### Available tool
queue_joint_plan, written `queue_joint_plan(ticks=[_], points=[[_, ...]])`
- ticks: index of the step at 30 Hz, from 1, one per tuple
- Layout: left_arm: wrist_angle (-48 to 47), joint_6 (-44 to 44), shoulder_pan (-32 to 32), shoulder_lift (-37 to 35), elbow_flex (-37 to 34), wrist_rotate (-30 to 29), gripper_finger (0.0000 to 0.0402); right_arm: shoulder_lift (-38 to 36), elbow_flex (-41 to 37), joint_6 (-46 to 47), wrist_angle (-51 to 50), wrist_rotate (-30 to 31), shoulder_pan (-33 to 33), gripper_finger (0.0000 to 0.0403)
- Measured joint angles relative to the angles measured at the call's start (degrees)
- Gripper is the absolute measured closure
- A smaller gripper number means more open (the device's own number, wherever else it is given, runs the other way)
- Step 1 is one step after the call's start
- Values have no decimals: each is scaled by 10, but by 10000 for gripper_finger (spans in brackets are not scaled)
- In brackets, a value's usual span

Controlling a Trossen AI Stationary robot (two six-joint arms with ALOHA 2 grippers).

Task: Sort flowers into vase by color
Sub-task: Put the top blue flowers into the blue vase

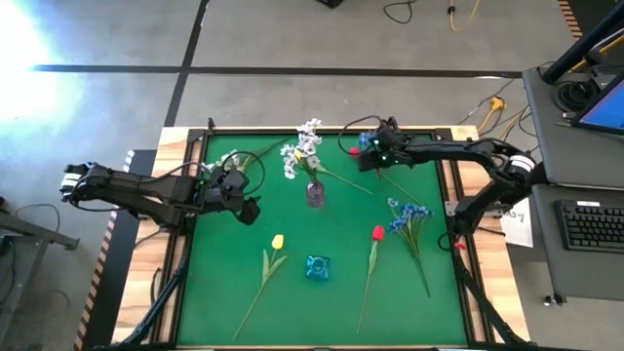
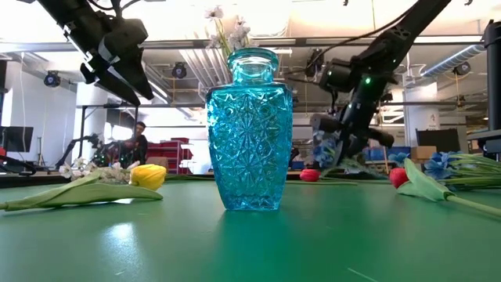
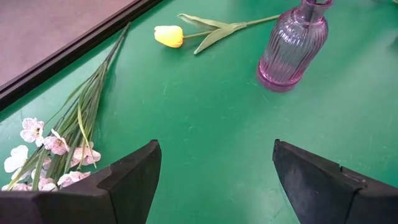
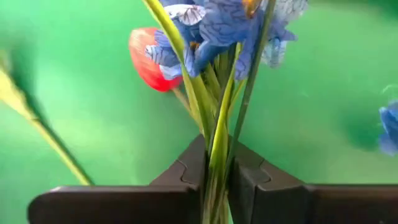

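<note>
- Green mat (image 1: 322, 302) covers table w/ wooden edging; grey concrete floor around, dark tape lines on it.
- Right side: desk w/ keyboard (image 1: 593, 225) + cables on floor.
- Low view: big open workshop behind, ceiling lights, a person (image 2: 139, 141) seated far back left.
- Right gripper (image 4: 214, 171) at far right of mat, fingers clamped on green stems of blue flower (image 4: 214, 28); red tulip (image 4: 148, 59) lies just behind it on mat.
- Left gripper (image 3: 214, 171) over left part of mat, fingers wide apart, holding nothing; white spray (image 3: 46, 146) lies on mat near it.
- Purple vase (image 1: 315, 193) mid-mat, white blossoms (image 1: 302, 148) in it.
- Blue glass vase (image 1: 318, 267) near edge, centre.
- Yellow tulip (image 1: 278, 241) lies left of blue vase; another red tulip (image 1: 377, 233) right of it; second blue flower (image 1: 408, 216) further right.
</note>
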Motion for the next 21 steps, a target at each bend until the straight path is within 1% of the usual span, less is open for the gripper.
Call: queue_joint_plan(ticks=[7, 12, 15, 21], points=[[0, -8, 0, 0, 0, 0, 106, -92, 0, -27, 2, 3, 2, 369], [0, -24, -1, 0, 0, 0, 106, -176, -8, -60, 40, 26, 37, 369], [0, -28, -1, 0, 0, 1, 106, -222, -26, -91, 91, 32, 74, 369], [0, -31, -1, 0, 0, 1, 106, -301, -96, -151, 248, 31, 161, 369]])
